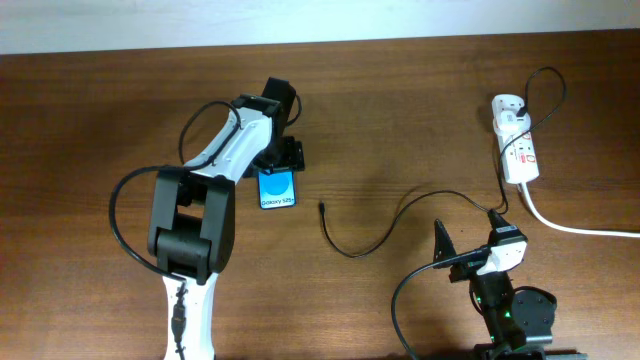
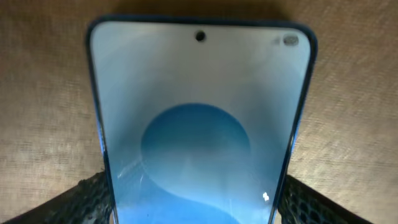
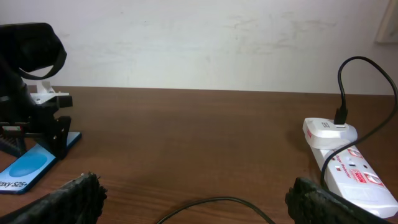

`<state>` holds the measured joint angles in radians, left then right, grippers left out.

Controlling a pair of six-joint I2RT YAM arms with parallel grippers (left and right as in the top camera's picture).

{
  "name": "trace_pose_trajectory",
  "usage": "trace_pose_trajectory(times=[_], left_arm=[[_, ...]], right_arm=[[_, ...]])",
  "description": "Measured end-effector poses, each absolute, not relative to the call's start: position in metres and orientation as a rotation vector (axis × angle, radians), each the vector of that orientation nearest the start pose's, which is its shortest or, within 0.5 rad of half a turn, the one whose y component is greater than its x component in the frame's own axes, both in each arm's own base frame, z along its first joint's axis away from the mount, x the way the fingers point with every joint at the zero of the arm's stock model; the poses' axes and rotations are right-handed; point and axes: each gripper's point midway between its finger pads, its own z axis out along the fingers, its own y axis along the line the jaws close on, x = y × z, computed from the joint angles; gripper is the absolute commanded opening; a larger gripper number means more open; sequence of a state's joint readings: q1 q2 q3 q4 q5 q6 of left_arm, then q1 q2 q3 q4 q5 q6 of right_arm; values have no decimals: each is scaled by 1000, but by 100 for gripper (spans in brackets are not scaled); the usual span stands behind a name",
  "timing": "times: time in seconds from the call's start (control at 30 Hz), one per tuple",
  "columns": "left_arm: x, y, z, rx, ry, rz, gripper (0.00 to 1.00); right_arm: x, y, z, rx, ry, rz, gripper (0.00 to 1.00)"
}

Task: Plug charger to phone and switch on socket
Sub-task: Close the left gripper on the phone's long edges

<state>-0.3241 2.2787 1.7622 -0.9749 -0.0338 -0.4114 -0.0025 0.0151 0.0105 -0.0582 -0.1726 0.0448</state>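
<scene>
1. A slim rectangular phone (image 1: 278, 190) with black edges and a bright blue screen lies flat on the brown wooden desk (image 1: 400, 100), left of centre. Its dark lettering is at the end nearer the robot.
2. The left claw (image 1: 274, 160) reaches down over the far end of the phone. In the left wrist view its two black meshed fingers (image 2: 84, 199) are spread wide astride the phone, one at each long edge. Whether they press on those edges cannot be told.
3. The long thin black cable (image 1: 350, 252) curves across the middle of the desk. Its small black plug (image 1: 322, 207) lies free on the wood just right of the phone, apart from it.
4. The cable's other end climbs to the far end of the white elongated power strip (image 1: 517, 148) with red markings, at the right rear of the desk, and is plugged in there.
5. A thick white cord (image 1: 570, 226) leaves the strip's near end and runs off to the right.
6. The right claw (image 1: 468, 228) sits near the front right of the desk, fingers spread wide and empty. The cable's curve passes just beyond its tips and shows low between them in the right wrist view.
</scene>
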Motion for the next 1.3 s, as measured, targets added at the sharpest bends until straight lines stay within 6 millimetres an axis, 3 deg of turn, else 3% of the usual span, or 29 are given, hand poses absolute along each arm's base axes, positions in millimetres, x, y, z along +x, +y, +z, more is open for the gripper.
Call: trace_pose_trajectory(times=[0.03, 0.07, 0.17, 0.47, 0.8, 0.93, 1.17, 1.3], left_arm=[[438, -139, 1, -136, 3026, 4, 88], [444, -140, 1, -137, 3001, 3, 98], [445, -139, 1, -138, 2993, 11, 99], [417, -131, 2, -142, 3109, 65, 100], [418, -135, 1, -134, 3106, 35, 87], [420, -138, -1, -130, 3091, 9, 86], [419, -137, 0, -121, 3078, 9, 72], [419, -137, 0, -121, 3078, 9, 73]], right_arm=[[244, 29, 161, -95, 1633, 173, 98], [244, 29, 161, -94, 1633, 173, 98], [244, 29, 161, -94, 1633, 173, 98], [244, 29, 161, -94, 1633, 173, 98], [244, 29, 161, -94, 1633, 173, 98], [244, 29, 161, -95, 1633, 173, 98], [244, 29, 161, -94, 1633, 173, 98], [244, 29, 161, -94, 1633, 173, 98]])
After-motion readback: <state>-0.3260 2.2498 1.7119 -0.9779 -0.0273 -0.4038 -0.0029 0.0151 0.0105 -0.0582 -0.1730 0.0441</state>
